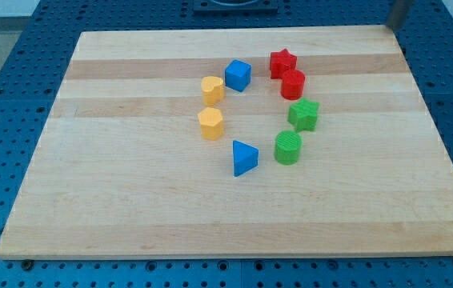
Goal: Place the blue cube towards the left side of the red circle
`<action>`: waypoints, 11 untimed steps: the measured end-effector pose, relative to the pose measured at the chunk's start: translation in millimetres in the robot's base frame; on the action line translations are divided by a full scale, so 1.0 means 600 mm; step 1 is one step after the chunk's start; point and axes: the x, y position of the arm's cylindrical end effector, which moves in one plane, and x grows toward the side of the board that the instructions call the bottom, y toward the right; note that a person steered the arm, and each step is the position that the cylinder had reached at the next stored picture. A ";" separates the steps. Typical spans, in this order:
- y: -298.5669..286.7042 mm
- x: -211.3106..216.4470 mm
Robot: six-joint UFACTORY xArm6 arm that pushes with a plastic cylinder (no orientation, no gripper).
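The blue cube (238, 75) sits on the wooden board (130, 200) above its centre. The red circle, a short cylinder (292, 83), lies to the cube's right with a clear gap between them. A red star (282, 62) touches the red circle on its upper left. A dark blurred rod enters at the view's top right corner. My tip (394, 26) is at the board's far top right edge, well away from every block.
A yellow heart (212, 89) lies just left of the blue cube, with a yellow hexagon (210, 123) below it. A blue triangle (244, 157), a green cylinder (288, 148) and a green star (303, 114) complete a loose ring. A blue perforated table surrounds the board.
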 end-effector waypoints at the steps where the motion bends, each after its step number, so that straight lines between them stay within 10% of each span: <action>1: -0.045 0.000; 4: -0.130 0.001; 7: -0.516 0.106; 11: -0.512 0.176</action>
